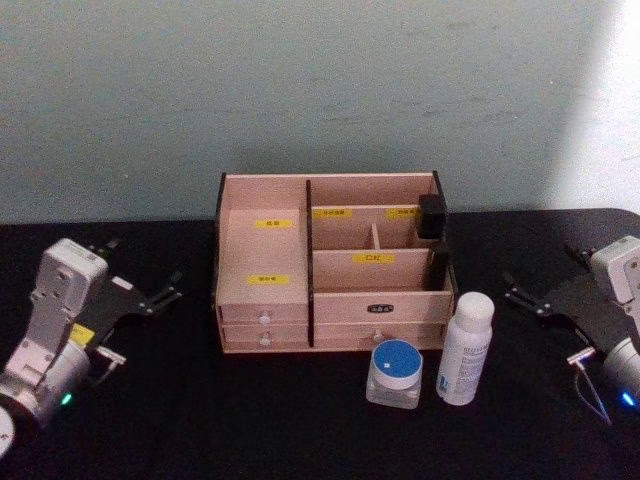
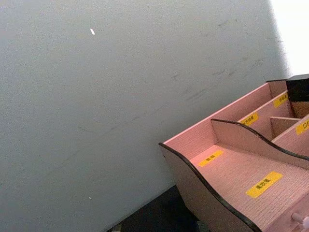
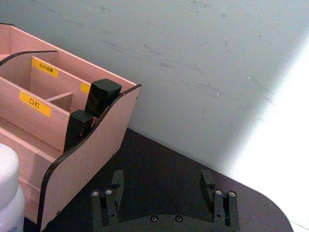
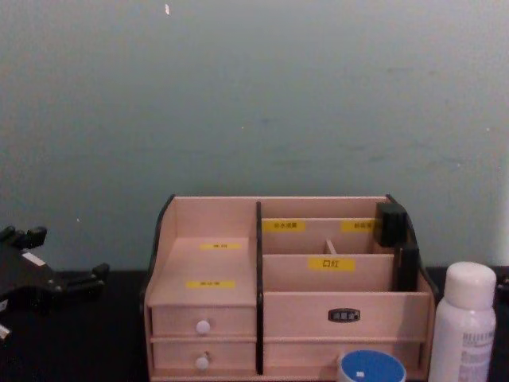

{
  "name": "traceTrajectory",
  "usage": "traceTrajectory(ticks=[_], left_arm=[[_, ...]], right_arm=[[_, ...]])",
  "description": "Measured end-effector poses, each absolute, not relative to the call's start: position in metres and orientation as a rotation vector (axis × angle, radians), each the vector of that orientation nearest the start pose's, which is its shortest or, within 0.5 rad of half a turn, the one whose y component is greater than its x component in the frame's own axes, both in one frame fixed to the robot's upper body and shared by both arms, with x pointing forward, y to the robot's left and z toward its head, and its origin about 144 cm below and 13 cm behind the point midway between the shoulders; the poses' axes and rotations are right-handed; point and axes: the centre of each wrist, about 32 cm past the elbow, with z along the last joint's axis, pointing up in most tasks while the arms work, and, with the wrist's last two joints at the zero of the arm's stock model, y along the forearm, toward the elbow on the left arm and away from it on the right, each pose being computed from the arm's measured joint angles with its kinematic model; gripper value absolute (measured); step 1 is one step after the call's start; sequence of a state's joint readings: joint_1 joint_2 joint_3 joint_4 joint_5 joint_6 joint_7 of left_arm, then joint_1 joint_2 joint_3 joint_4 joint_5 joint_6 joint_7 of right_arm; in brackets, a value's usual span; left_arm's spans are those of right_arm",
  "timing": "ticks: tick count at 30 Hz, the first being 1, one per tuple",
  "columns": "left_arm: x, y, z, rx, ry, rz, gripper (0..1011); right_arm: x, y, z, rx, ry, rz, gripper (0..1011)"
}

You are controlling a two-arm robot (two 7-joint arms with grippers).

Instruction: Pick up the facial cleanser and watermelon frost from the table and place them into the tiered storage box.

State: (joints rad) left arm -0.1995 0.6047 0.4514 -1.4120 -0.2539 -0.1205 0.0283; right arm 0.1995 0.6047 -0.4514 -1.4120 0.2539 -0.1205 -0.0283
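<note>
left gripper (image 1: pixel 140 320) sits lower left of the head view, over the black table (image 1: pixel 200 420). jaws spread and aimed in twd the box, well apart from everything, so parked by the look of it. mid frame is the tiered storage box (image 1: pixel 340 298), set back near the wall w/ its open tops facing up, so stuff can drop in from above. its left stepped shelf is bare; two black blocks (image 1: pixel 432 215) fill slots on the right side. just in front of its lower right corner is the watermelon frost (image 1: pixel 395 372), which i take to be the squat jar w/ blue lid. just beside it to the right stands the facial cleanser (image 1: pixel 466 348), a tall white bottle, upright. both are on the table, neither held. right gripper (image 1: pixel 548 322) is at the right edge, jaws wide apart, empty. it's nearer both items, so prob the arm to go first.
</note>
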Motion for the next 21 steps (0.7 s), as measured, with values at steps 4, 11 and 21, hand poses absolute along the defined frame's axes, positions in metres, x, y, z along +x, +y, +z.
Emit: traceTrajectory(ticks=[4, 11, 21], left_arm=[[0.4886, 0.3097, 1.1398, 0.304, -0.285, 1.248, 1001], [0.4886, 0.3097, 1.1398, 0.304, -0.285, 1.248, 1001], [0.4886, 0.3097, 1.1398, 0.304, -0.285, 1.248, 1001]], right_arm=[[0.4886, -0.3097, 1.1398, -0.305, -0.285, -1.248, 1003], [0.4886, -0.3096, 1.1398, -0.305, -0.285, -1.248, 1003], [0.4886, -0.3097, 1.1398, -0.305, -0.285, -1.248, 1003]])
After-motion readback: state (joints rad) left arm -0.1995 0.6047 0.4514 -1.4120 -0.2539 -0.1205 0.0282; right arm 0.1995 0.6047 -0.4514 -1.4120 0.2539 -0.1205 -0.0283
